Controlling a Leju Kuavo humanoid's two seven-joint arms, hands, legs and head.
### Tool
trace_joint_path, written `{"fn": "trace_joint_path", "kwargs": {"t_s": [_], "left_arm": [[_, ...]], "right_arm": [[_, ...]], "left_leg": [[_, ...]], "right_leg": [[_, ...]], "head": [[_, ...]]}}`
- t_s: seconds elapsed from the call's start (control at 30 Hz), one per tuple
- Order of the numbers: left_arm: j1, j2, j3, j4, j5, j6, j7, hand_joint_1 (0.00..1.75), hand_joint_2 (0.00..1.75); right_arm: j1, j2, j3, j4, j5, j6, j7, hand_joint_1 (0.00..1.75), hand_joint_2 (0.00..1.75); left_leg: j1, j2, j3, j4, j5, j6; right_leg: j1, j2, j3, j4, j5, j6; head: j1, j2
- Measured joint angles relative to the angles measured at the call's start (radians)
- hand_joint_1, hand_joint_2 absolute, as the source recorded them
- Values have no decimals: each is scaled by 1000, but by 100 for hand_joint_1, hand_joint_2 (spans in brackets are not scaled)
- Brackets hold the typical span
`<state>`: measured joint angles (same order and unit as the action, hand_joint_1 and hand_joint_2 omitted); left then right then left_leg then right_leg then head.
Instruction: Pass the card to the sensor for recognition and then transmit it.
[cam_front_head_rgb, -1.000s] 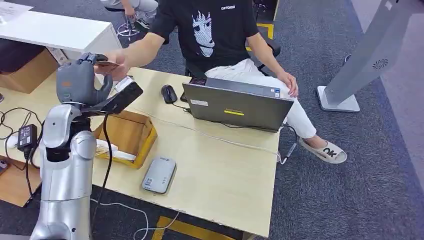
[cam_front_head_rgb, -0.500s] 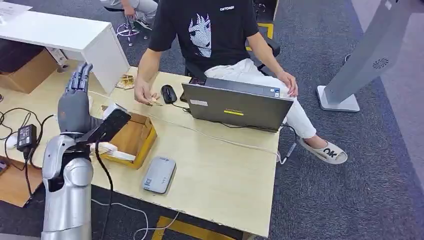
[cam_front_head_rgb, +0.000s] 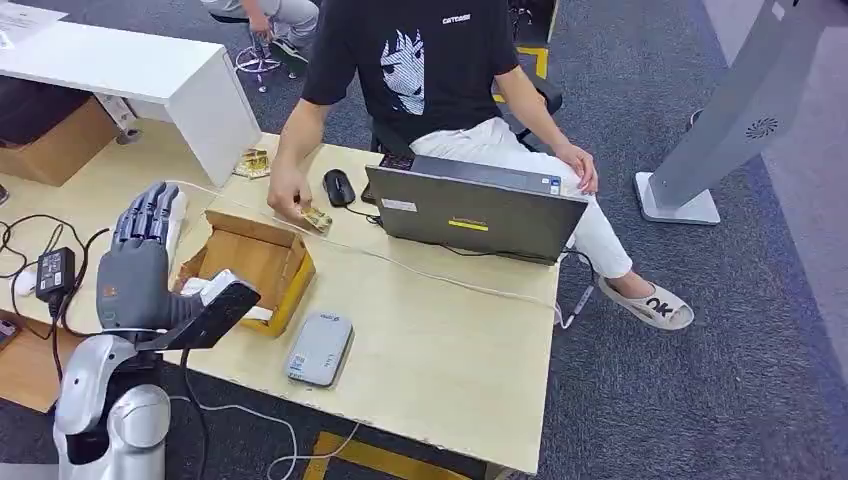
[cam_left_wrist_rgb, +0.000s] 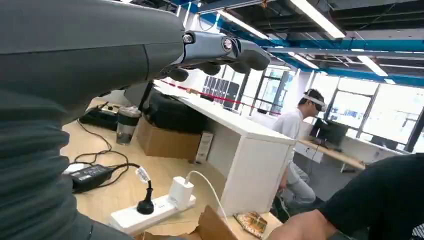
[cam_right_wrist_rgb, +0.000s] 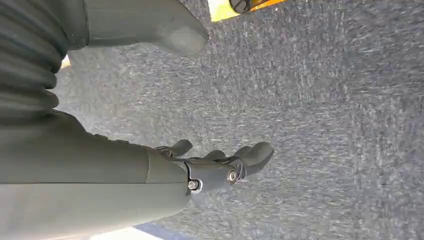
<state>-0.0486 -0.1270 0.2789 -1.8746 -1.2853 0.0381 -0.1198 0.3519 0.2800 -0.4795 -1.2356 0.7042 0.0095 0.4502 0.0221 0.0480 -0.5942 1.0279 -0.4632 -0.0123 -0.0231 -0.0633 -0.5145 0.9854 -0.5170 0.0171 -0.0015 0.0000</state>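
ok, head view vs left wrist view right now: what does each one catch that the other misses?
Head view alone: the card in the person's hand over the table, the laptop, the mouse and the grey card sensor. Left wrist view alone: the power strip with a white charger, a cup, and a second person further back. Both: the left hand, open and empty, and the white desk.

Bare surface (cam_front_head_rgb: 440, 330) lies open between the cardboard box (cam_front_head_rgb: 255, 262) and the laptop (cam_front_head_rgb: 470, 210). A white cable (cam_front_head_rgb: 420, 268) crosses it, and the person's hand (cam_front_head_rgb: 288, 196) blocks the far edge near the mouse (cam_front_head_rgb: 338, 186).
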Motion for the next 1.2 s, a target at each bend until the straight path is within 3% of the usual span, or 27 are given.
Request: {"fn": "trace_joint_path", "kwargs": {"t_s": [0.2, 0.4, 0.63, 0.7, 0.8, 0.87, 1.03, 1.2], "left_arm": [[143, 36, -5, -73, -89, -81, 36, 0, 175], [185, 51, -18, -80, -147, -98, 65, 0, 175], [180, 51, -34, -54, -256, -72, 102, 0, 175], [178, 51, -34, -36, -275, -55, 116, 0, 175], [173, 50, -34, -10, -283, -31, 154, 0, 175], [157, 49, -34, 25, -283, 6, 155, 0, 175], [117, 49, -16, 150, -284, 112, 137, 0, 175], [98, 59, -5, 246, -284, 160, 161, 0, 175]], "right_arm": [[44, 0, 20, -48, -114, -74, 197, 0, 175], [46, 0, 39, -49, -151, -88, 226, 0, 175], [56, 0, 77, -53, -189, -137, 247, 0, 175], [57, 0, 86, -56, -183, -130, 229, 0, 175], [-12, 0, 30, 38, -50, -75, 71, 0, 175], [-55, 0, -35, 109, 17, -51, 1, 0, 175], [-68, 0, -103, 183, 76, -32, -11, 0, 175], [-72, 0, -133, 220, 94, -30, -22, 0, 175]], "left_leg": [[0, 1, 0, 0, -1, 0], [0, 1, 0, 0, -2, -1], [0, 1, 1, 0, -1, 0], [0, 1, 1, 0, -1, 0], [0, 3, 1, 0, -1, 0], [0, 0, 2, 0, -1, 0], [0, -6, 1, 0, -1, 0], [0, -6, 0, 0, -1, 0]], "right_leg": [[0, 1, -1, 0, -2, 0], [0, 1, -3, 0, -2, 0], [0, 1, -2, 0, -2, 0], [0, 1, -2, 0, -2, 0], [0, 3, -3, 0, -1, -1], [0, 0, -2, 0, -1, -1], [0, -5, 3, 0, -2, 0], [0, -6, 2, 0, -3, 0]], "head": [[0, 0], [0, 0], [0, 0], [0, 0], [-1, 0], [0, 0], [0, 0], [0, 0]]}}
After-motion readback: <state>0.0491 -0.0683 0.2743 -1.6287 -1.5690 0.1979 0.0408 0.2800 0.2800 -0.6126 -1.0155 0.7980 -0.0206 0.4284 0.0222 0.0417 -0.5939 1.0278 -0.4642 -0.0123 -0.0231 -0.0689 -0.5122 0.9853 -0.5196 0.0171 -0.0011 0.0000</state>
